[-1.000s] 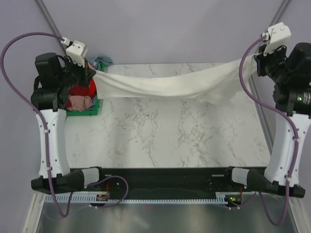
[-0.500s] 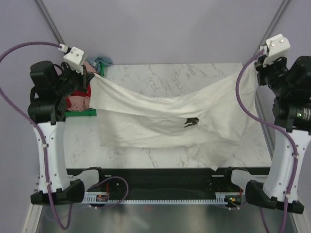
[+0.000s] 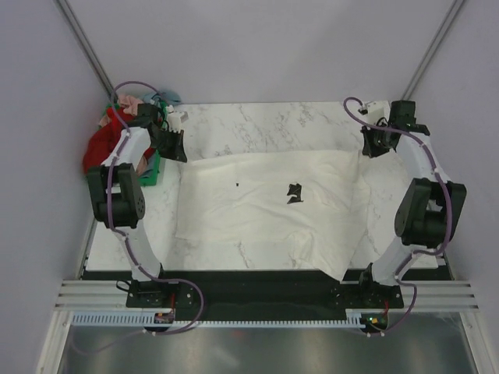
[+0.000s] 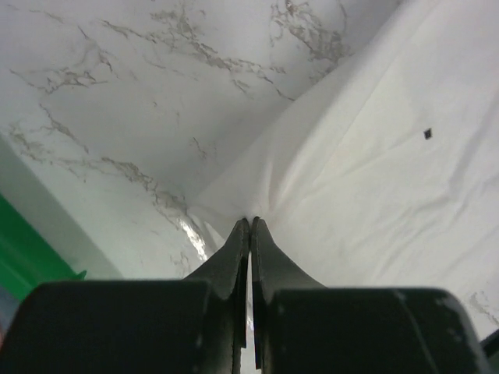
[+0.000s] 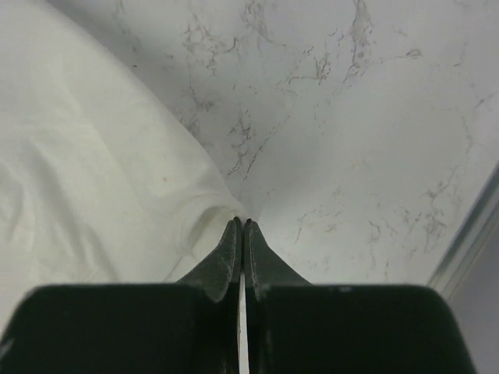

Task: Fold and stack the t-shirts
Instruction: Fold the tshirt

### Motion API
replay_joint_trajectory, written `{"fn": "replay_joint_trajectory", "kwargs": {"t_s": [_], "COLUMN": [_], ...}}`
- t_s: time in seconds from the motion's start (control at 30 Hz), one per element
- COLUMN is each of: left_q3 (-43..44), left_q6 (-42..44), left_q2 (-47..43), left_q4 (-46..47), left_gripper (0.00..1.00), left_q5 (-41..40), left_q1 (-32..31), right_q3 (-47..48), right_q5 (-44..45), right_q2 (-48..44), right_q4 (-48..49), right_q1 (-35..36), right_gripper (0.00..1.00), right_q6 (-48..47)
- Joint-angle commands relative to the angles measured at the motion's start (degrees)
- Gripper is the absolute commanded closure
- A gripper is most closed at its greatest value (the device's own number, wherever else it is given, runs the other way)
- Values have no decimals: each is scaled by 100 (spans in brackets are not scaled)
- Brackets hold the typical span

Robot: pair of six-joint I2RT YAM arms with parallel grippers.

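Observation:
The cream-white t-shirt (image 3: 257,210) is being laid on the marble table, its far edge still held above it and its small black chest print (image 3: 294,193) facing up. My left gripper (image 3: 178,152) is low at the shirt's far left corner, and the left wrist view shows it (image 4: 250,221) shut on that corner of the white shirt (image 4: 374,171). At the far right corner my right gripper (image 3: 372,149) does the same; the right wrist view shows it (image 5: 242,222) shut on a pinch of the cloth (image 5: 86,171). The near right part of the shirt reaches towards the table's front edge.
A green crate (image 3: 153,170) stands at the far left of the table, behind my left arm. Red cloth (image 3: 100,146), pink cloth (image 3: 129,101) and pale blue cloth (image 3: 166,97) are heaped in and over it. The right table edge (image 5: 468,234) runs close to my right gripper.
The shirt was stretched in the air between both raised grippers. Both arms have since moved back and down, and are laying it on the table with the print up.

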Motion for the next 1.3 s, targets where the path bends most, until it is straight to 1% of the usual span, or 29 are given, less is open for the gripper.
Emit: {"fn": "replay_joint_trajectory", "kwargs": {"t_s": [0.0, 0.07, 0.13, 0.17, 0.33, 0.63, 0.87, 1.0, 1.03, 1.07, 1.1, 1.13, 1.17, 1.2, 1.23, 1.27], "left_q3": [700, 991, 1280, 1377, 1930, 2669, 3170, 3705, 3794, 3865, 3987, 4032, 4058, 4050, 4050, 4006], "left_q6": [-131, -123, -105, -96, -96, -87, -193, -228, -254, -263, -298, -333, -351, -429, -465, -500], "left_q2": [490, 859, 1062, 1272, 1739, 2460, 2890, 3119, 3163, 3190, 3190, 3164, 3111, 2972, 2866, 2769], "left_q4": [130, 139, 139, 130, 139, 139, 191, 191, 200, 200, 226, 218, 244, 279, 279, 288], "left_gripper": [98, 98, 98, 98, 98, 98, 98, 98, 97, 95, 87, 82, 60, 52, 48, 40], "left_q5": [-308, -467, -677, -739, -1003, -1320, -1478, -1557, -1557, -1583, -1636, -1680, -1811, -1882, -1952, -2022], "left_q1": [-65, -65, -82, -91, -91, -100, -109, -118, -118, -118, -126, -135, -153, -153, -153, -161], "right_q3": [549, 978, 1296, 1602, 2596, 3748, 4197, 4504, 4592, 4672, 4855, 4935, 5006, 5059, 5050, 5024], "right_q5": [125, 178, 248, 249, 415, 793, 1101, 1232, 1276, 1355, 1591, 1750, 1786, 2126, 2182, 2191], "right_q2": [765, 1308, 1644, 1959, 2891, 3869, 4458, 4651, 4738, 4791, 4827, 4853, 4845, 4793, 4653, 4547], "right_q4": [423, 423, 423, 414, 388, 423, 695, 897, 1002, 1073, 1161, 1327, 1407, 1468, 1573, 1601], "right_q1": [-18, -18, -18, -18, -18, 17, 97, 132, 132, 132, 140, 141, 141, 141, 141, 132], "right_gripper": [100, 100, 100, 100, 100, 100, 100, 100, 95, 91, 85, 67, 61, 57, 52, 50], "right_q6": [-111, -14, 99, 135, 337, 426, 390, 408, 443, 487, 539, 644, 671, 706, 768, 794]}}
